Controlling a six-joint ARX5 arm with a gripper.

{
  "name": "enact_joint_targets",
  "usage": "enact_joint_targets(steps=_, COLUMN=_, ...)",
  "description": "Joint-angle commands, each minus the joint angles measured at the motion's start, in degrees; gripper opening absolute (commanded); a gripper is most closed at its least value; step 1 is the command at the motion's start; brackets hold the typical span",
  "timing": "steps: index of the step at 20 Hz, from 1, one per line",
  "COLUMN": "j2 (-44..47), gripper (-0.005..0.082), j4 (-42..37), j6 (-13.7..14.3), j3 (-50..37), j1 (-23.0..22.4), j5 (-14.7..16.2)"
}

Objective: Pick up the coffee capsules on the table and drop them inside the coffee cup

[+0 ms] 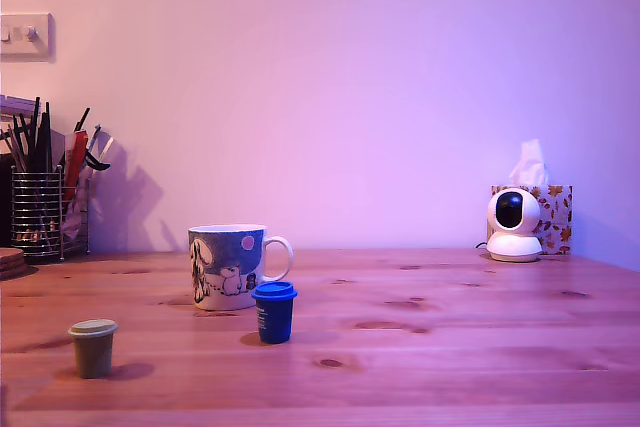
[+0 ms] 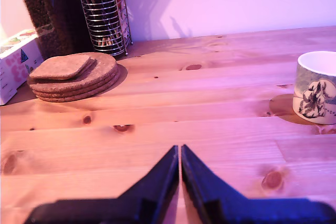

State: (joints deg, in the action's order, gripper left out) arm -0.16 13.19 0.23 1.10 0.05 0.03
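Right, the hand (image 2: 180,150) sits low over the worktop (image 2: 210,108) in the wrist view, its two dark fingers (image 2: 157,182) pressed tip to tip with barely a sliver between them, holding nothing and, as far as this angle lets me judge, touching nothing. On to the exterior view: the coffee cup (image 1: 228,266) stands upright near mid-worktop, handle at its 3 o'clock. The blue capsule (image 1: 274,311) sits rim-up at the cup's 5 o'clock, just beside it but apart. The olive-green capsule (image 1: 93,347) sits at the cup's 7 o'clock, well apart. A wire pen holder (image 1: 38,215) stands way off at 10 o'clock.
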Motion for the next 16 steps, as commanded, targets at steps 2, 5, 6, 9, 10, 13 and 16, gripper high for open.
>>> enact_joint_targets(steps=2, j2=-0.3, gripper=-0.0011, j4=1.6, j6=-0.3, j3=-1.4, j1=0.2, j5=0.4)
enact_joint_targets(steps=5, j2=-0.3, gripper=-0.0011, j4=1.6, j6=-0.3, j3=-1.4, j1=0.2, j5=1.3)
enact_joint_targets(steps=6, j2=-0.3, gripper=-0.0011, j4=1.6, j6=-0.3, j3=-1.4, j1=0.2, j5=1.6)
enact_joint_targets(steps=9, j2=-0.3, gripper=-0.0011, j4=-0.1, j6=-2.0, j3=-1.3, j1=0.2, j5=4.1)
enact_joint_targets(steps=10, j2=-0.3, gripper=-0.0011, j4=-1.4, j6=-3.3, j3=-1.2, j1=0.2, j5=4.9)
enact_joint_targets(steps=13, j2=-0.3, gripper=-0.0011, j4=-3.1, j6=-4.2, j3=-0.3, j1=0.2, j5=7.1)
enact_joint_targets(steps=16, j2=-0.3, gripper=-0.0012, j4=-4.8, j6=-7.9, j3=0.0, j1=0.2, j5=7.9)
